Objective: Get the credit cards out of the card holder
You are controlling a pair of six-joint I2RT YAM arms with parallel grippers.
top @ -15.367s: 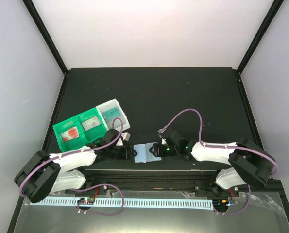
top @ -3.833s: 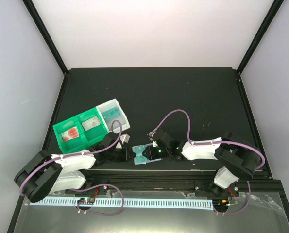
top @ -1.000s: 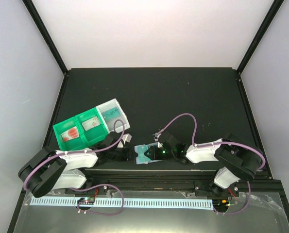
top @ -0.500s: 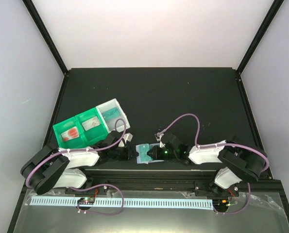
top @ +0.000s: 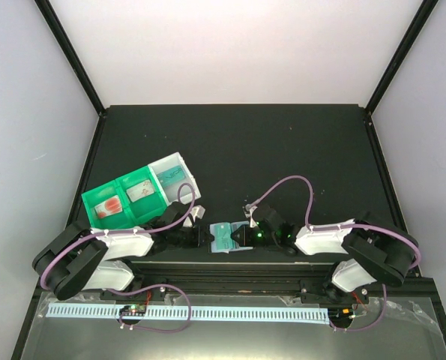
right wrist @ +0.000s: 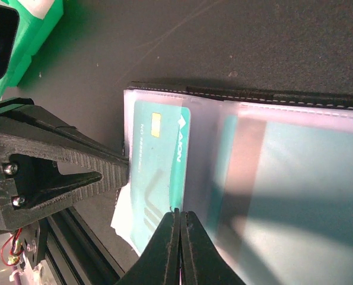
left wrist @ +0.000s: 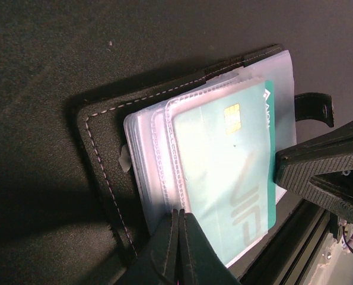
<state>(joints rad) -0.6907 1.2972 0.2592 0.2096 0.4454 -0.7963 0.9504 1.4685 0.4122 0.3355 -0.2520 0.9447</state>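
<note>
We find the small flat card holder point(top: 221, 238), pale-blue translucent sleeves inside a dark stitched cover, lying open on the black tabletop point(top: 282, 150) directly between the two claws. The left claw point(left wrist: 179, 215) has its jaws pressed together with no gap. Its tips meet on the edge of the sleeves, just where the thin teal plastic card with a gold chip point(left wrist: 223, 172) begins. The right claw point(right wrist: 177, 212) comes in from the opposite side, jaws likewise closed to a point. Its tips rest on that teal card at the line where its bare end slips under a sleeve. We cannot tell whether either claw pinches the plastic or only bears on it. The card sits partly in its sleeve, with one end uncovered toward the right claw. Beyond the left claw, apart from the holder, stand a green two-compartment plastic tray point(top: 90, 204) and a white open bin point(top: 167, 160) right beside it.
</note>
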